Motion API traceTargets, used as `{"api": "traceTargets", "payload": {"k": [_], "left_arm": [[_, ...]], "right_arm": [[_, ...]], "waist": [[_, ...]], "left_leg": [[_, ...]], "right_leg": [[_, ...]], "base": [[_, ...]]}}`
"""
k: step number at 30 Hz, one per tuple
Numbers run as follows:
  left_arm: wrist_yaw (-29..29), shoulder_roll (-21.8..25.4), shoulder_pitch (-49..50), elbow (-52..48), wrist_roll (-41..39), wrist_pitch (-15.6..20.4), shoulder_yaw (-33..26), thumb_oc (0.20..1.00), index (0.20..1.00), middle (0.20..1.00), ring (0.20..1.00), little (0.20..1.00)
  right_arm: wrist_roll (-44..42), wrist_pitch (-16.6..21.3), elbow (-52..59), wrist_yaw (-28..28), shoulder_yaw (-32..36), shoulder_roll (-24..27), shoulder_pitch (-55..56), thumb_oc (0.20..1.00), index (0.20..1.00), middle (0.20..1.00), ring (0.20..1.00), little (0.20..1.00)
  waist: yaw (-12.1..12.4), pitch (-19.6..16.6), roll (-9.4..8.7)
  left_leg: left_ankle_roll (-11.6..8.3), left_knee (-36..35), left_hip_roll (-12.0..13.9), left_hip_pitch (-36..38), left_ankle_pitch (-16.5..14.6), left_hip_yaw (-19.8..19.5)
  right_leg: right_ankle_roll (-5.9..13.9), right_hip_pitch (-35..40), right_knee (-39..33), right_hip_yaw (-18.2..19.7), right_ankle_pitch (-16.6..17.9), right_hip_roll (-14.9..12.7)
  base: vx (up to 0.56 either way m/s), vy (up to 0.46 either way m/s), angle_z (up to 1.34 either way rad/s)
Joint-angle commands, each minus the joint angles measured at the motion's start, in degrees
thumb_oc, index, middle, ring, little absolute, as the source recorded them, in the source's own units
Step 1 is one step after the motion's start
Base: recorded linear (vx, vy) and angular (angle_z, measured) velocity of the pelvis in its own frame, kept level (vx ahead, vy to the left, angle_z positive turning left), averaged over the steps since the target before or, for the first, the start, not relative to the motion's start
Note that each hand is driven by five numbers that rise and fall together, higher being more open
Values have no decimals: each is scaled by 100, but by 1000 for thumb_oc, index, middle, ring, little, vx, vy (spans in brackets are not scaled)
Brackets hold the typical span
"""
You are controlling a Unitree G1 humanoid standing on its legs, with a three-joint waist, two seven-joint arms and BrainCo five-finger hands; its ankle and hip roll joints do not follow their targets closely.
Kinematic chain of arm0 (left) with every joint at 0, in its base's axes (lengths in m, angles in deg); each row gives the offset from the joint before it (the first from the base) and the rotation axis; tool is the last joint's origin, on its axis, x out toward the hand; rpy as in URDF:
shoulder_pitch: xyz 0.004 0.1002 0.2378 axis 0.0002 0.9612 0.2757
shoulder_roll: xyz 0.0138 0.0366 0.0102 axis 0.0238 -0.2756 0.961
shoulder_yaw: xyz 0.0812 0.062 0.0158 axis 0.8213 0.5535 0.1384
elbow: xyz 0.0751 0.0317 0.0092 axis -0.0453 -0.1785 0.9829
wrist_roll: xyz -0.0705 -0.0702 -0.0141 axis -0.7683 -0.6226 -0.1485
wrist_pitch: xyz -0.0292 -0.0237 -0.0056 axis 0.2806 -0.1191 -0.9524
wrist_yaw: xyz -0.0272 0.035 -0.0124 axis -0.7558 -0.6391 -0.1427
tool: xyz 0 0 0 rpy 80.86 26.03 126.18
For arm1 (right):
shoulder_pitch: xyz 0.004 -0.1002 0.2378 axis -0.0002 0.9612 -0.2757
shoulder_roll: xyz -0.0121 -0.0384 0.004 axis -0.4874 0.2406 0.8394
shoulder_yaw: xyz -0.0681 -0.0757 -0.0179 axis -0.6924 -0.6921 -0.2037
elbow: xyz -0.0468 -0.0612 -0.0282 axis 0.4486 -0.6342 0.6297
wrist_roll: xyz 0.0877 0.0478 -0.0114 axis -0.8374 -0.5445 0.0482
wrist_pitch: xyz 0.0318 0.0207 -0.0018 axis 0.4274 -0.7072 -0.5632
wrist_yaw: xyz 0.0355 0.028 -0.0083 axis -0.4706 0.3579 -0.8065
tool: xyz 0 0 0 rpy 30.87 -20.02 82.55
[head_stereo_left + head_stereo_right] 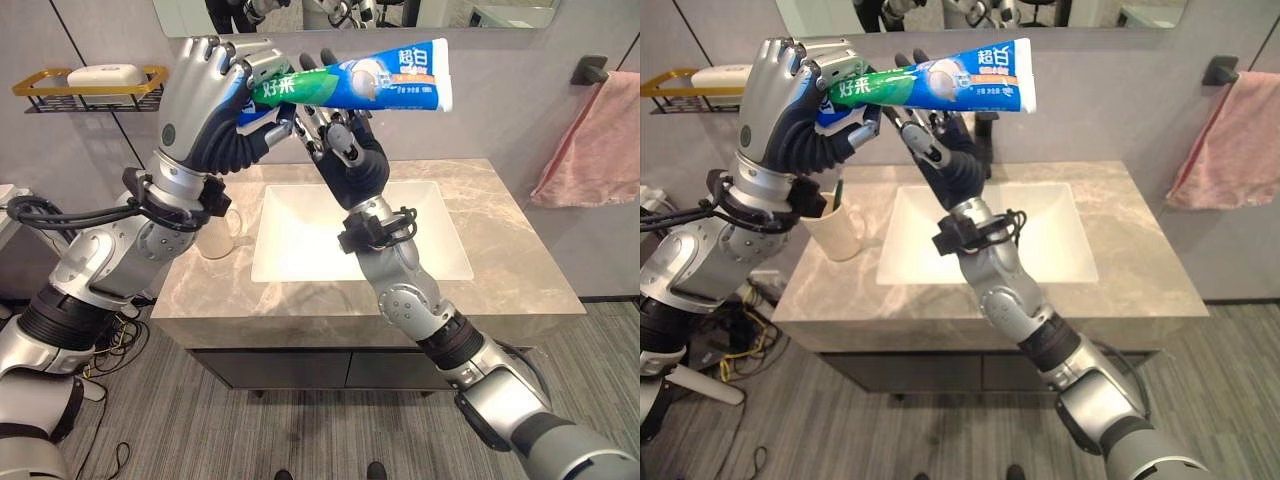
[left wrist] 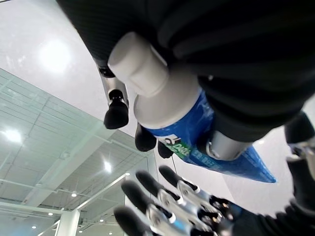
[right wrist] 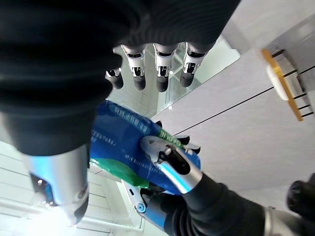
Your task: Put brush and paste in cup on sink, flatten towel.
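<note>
A blue, green and white toothpaste tube (image 1: 370,85) is held level, high above the sink basin (image 1: 400,250). My left hand (image 1: 205,100) is shut on its cap end; the white cap (image 2: 142,69) pokes out past the curled fingers. Just beneath and behind the tube's middle, my right hand (image 1: 350,160) is raised, open, its fingers (image 3: 157,64) straight and close to the tube (image 3: 123,142). A pale cup (image 1: 835,230) stands on the counter left of the basin, with a dark green brush handle (image 1: 837,192) sticking out. A pink towel (image 1: 590,140) hangs bunched from a hook on the right wall.
The grey marble counter (image 1: 500,250) surrounds the white basin. A yellow wire shelf (image 1: 90,85) with a white soap bar is fixed to the wall at left. A mirror runs above the counter.
</note>
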Motion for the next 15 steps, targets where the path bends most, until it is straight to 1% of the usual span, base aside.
{"api": "traceTargets", "payload": {"k": [1,6,7,8,15], "left_arm": [[-229,42,-202,2,-98,-16,-170,200,200,200,200,200],[-152,-95,49,-134,-71,74,-208,200,200,200,200,200],[-130,-347,153,-101,-89,78,-170,200,200,200,200,200],[-118,-455,182,-110,-67,66,-150,200,200,200,200,200],[-33,-703,523,-210,-103,106,-255,200,200,200,200,200]], "right_arm": [[142,536,45,174,416,-245,-581,1000,1000,1000,1000,1000],[306,768,241,371,658,-451,-581,1000,1000,1000,1000,1000],[217,887,381,379,742,-673,-409,1000,1000,1000,1000,1000],[165,937,474,372,782,-762,-328,1000,1000,1000,1000,1000],[282,1009,767,456,806,-736,-34,1000,1000,1000,1000,1000]], "waist": [[44,-226,-384],[74,-230,-387],[61,-233,-379],[55,-235,-374],[41,-237,-372]], "left_leg": [[-323,24,327,116,-115,-151],[-293,24,296,103,-130,-175],[-272,24,281,103,-137,-194],[-263,24,272,110,-143,-199],[-245,24,273,124,-151,-178]], "right_leg": [[493,-131,-9,-6,238,-811],[493,-122,-9,-26,238,-834],[493,-120,-9,-28,240,-846],[490,-115,-9,-31,239,-848],[486,-130,-9,-10,239,-840]], "base": [[0,0,0],[0,0,0],[0,0,0],[0,0,0],[0,0,0]]}}
